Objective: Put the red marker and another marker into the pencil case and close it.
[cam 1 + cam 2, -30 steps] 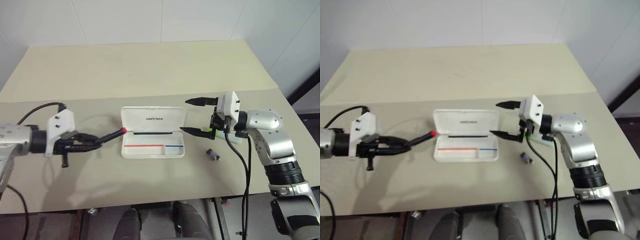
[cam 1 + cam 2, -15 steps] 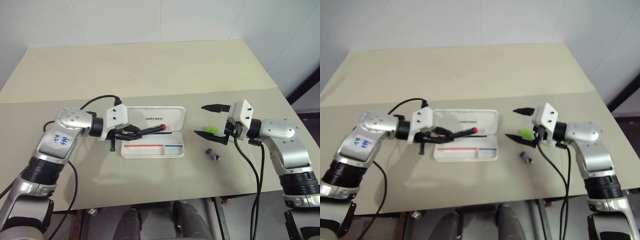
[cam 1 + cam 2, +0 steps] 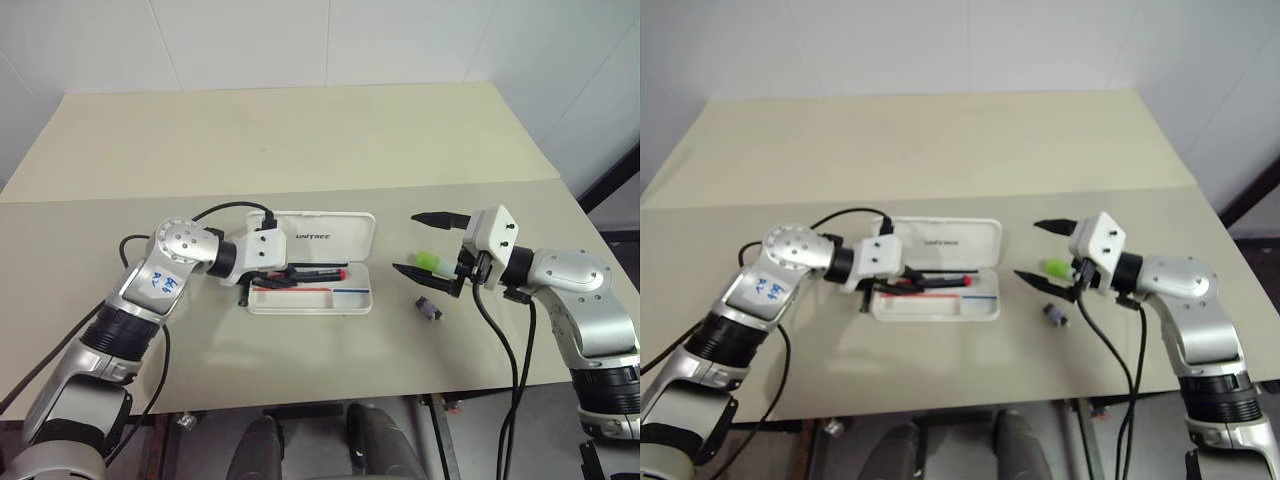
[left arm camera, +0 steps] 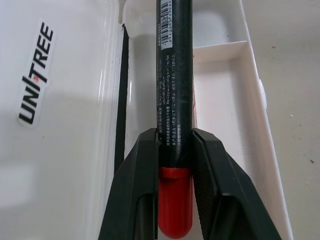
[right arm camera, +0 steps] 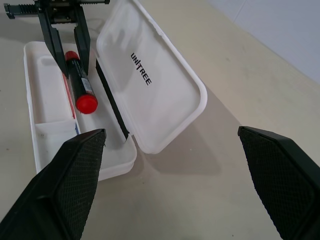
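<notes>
Now the left end effector (image 3: 283,272) is clamped on the red marker (image 3: 318,272), low over the open pencil case (image 3: 312,290) for release; the right end effector (image 3: 420,243) waits spread wide by the green marker (image 3: 427,262).

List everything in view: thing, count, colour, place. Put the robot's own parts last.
table: one, beige, under everything.
pencil case: one, white, lid open, table centre.
red marker: one, black barrel with red ends, over the case's tray, clamped by the left gripper.
green marker: one, bright green, on the table by the right gripper.
small dark object: one, grey-purple, on the table right of the case.
left gripper: one, black fingers, shut on the red marker.
right gripper: one, black fingers, open, right of the case.
</notes>
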Tool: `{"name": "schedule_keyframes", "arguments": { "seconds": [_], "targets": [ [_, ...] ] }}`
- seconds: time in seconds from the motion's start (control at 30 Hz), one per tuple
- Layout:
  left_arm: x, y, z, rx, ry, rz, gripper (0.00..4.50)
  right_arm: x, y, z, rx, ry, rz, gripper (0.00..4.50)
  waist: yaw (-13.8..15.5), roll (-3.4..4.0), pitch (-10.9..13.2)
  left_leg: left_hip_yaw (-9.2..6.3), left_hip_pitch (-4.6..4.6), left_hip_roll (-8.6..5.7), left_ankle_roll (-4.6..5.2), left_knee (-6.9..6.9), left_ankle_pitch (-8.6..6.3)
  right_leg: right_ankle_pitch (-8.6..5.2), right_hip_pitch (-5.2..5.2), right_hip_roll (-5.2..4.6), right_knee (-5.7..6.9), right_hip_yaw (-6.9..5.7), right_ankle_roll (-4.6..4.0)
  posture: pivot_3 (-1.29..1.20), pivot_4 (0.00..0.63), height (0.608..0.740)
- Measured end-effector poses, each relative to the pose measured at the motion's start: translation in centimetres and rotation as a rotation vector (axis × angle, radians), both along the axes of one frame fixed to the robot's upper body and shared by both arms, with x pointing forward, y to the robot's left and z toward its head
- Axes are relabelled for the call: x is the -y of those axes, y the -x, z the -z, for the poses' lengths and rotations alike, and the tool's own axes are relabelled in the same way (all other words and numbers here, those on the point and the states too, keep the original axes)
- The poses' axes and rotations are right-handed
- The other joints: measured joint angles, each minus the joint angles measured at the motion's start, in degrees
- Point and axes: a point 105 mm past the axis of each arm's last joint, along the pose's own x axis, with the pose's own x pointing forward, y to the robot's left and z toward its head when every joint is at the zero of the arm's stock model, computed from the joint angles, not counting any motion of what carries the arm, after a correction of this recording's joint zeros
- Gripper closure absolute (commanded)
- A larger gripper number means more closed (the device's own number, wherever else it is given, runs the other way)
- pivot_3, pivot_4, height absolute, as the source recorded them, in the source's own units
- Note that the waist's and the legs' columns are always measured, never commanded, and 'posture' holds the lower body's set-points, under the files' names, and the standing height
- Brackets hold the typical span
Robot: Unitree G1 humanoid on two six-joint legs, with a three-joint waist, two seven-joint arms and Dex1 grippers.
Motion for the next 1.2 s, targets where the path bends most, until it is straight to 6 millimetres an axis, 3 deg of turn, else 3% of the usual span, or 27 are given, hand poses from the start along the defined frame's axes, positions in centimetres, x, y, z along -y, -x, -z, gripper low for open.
{"name": "schedule_keyframes", "arguments": {
  "seconds": [0.17, 0.33, 0.47, 0.7, 0.8, 0.93, 1.07, 1.2],
  "targets": [
    [0.1, -0.7, 0.3, 0.030, -0.014, -0.015, 3.95, -0.1, 0.1, -0.2, 0.002, -0.009, 0.001, 0.00, 0.03, 0.00, 0.00, 0.00, -0.01, 0.00, 0.01, 0.10, -0.01, 0.01, 0.02, 0.00, 0.00, 0.00, 0.01, 0.00, 0.150, 0.740],
    [1.0, -0.7, 0.1, 0.030, 0.023, -0.003, 2.34, -0.1, 0.1, -0.2, 0.004, -0.011, -0.001, 0.00, 0.05, 0.00, 0.00, 0.00, -0.04, 0.00, 0.04, 0.16, -0.02, 0.02, 0.04, 0.00, 0.00, 0.00, 0.04, 0.00, 0.150, 0.740],
    [2.7, 0.2, -1.1, 0.023, 0.111, 0.056, 2.34, -0.2, 0.1, -0.3, 0.004, -0.013, -0.002, 0.00, 0.01, 0.00, 0.00, 0.00, -0.05, 0.00, 0.04, 0.17, -0.02, 0.03, 0.04, 0.00, 0.01, 0.01, 0.05, 0.00, 0.150, 0.740],
    [2.8, 1.5, -1.7, -0.003, 0.127, 0.101, 2.34, -0.2, 0.0, -0.4, 0.006, -0.014, -0.003, 0.00, -0.05, 0.00, 0.00, 0.00, -0.03, 0.00, 0.05, 0.19, -0.03, 0.03, 0.05, 0.01, 0.01, 0.02, 0.05, 0.00, 0.150, 0.740],
    [2.4, 2.5, -2.2, -0.025, 0.166, 0.121, 1.45, 0.0, -0.7, -0.3, -0.018, -0.009, 0.019, 0.00, -0.17, 0.00, 0.00, 0.01, -0.03, 0.01, 0.05, 0.21, -0.03, 0.03, 0.05, 0.00, 0.00, 0.03, 0.05, 0.00, 0.150, 0.740],
    [1.1, 3.6, -3.5, -0.016, 0.253, 0.134, 0.19, 2.4, -2.4, 1.5, -0.123, 0.077, 0.144, 0.00, -0.02, 0.00, 0.00, 0.00, -0.02, 0.01, 0.06, 0.21, -0.03, 0.01, 0.05, 0.00, 0.00, 0.03, 0.00, 0.00, 0.150, 0.740],
    [-0.7, 4.1, -4.9, 0.019, 0.328, 0.108, 0.07, 4.4, -3.3, 3.0, -0.223, 0.126, 0.234, 0.00, -0.03, 0.01, 0.00, 0.00, -0.02, 0.01, 0.07, 0.19, -0.04, 0.00, 0.05, -0.01, -0.02, 0.03, -0.02, 0.00, 0.150, 0.740],
    [-2.1, 5.2, -6.6, 0.044, 0.391, 0.105, 0.07, 5.0, -4.0, 3.5, -0.273, 0.176, 0.243, 0.00, -0.29, 0.02, 0.01, 0.04, -0.02, 0.02, 0.08, 0.19, -0.05, 0.00, 0.05, -0.01, -0.04, 0.03, -0.01, 0.00, 0.150, 0.740]
  ]
}}
